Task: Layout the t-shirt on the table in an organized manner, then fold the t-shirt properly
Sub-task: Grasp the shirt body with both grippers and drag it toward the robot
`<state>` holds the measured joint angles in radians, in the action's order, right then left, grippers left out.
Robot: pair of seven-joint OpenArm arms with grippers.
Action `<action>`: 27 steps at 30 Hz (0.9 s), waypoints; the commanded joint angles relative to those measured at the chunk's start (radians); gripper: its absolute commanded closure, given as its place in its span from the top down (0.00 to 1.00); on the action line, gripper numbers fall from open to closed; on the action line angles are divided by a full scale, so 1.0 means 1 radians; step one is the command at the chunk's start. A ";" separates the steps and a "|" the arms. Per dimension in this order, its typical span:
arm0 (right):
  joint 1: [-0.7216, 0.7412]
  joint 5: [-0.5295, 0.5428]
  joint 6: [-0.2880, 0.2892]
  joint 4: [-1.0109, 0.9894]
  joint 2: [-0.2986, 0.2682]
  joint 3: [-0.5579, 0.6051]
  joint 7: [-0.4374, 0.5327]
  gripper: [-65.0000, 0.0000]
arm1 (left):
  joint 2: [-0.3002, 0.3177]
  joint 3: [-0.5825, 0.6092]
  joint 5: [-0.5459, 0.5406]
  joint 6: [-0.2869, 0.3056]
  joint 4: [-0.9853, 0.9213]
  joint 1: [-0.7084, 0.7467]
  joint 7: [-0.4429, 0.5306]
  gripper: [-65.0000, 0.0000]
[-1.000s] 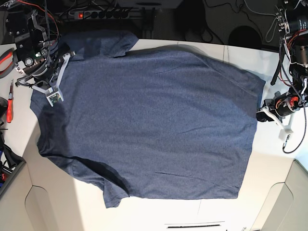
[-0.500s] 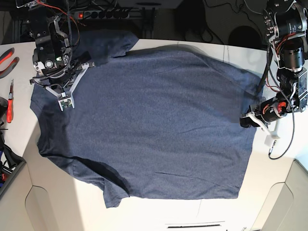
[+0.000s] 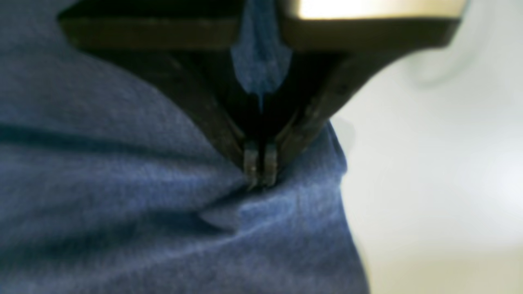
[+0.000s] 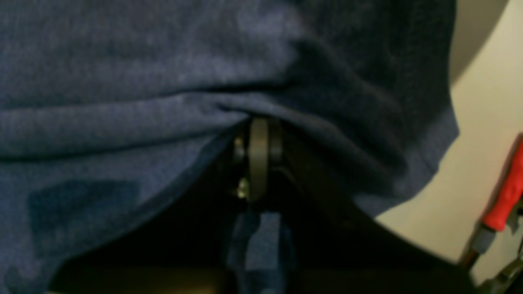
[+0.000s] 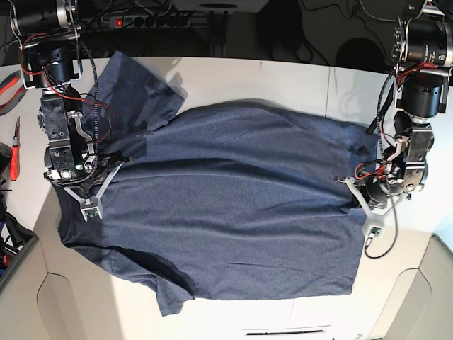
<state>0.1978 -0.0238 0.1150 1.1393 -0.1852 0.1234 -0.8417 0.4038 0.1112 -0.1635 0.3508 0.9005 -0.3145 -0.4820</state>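
The dark navy t-shirt (image 5: 226, 205) lies spread on the white table (image 5: 283, 76), plain side up, one sleeve fanned out at the back left. My right gripper (image 5: 124, 160) is on the base view's left, shut and pressing on the fabric near that sleeve. Up close its tips (image 4: 258, 126) press against a bunched ridge of t-shirt (image 4: 143, 81). My left gripper (image 5: 353, 187) is on the base view's right, shut and pressing on the shirt near its right edge. In the left wrist view its tips (image 3: 260, 168) press together on puckered cloth (image 3: 122, 183) beside bare table (image 3: 433, 171).
A red-handled screwdriver (image 5: 14, 152) lies on the table's left margin, also seen as the red handle (image 4: 506, 196). A power strip (image 5: 152, 20) and cables run behind the table's back edge. Curved cutouts (image 5: 60, 304) shape the front corners.
Both grippers have travelled toward the front of the table and come down on the shirt. The shirt has shifted forward, its back-left sleeve has fanned out, and wrinkles run between the two grippers.
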 commanded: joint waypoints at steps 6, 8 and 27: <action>0.000 0.123 0.090 -0.020 0.065 0.008 -0.056 0.00 | 0.001 0.076 0.034 -0.052 -0.127 -0.145 0.013 0.00; 0.002 0.141 0.108 -0.020 0.080 0.008 -0.056 0.00 | -0.006 0.076 0.035 -0.052 -0.219 -0.202 0.030 0.00; -0.010 0.189 0.140 0.084 0.001 0.008 -0.319 0.00 | -0.002 0.076 0.078 -0.052 -0.370 -0.305 0.062 0.00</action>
<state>0.1959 0.2276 0.2691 1.2301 -0.1669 0.1314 -1.0969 0.3882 0.1886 -0.0895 0.3058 0.5224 -0.5934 -0.4137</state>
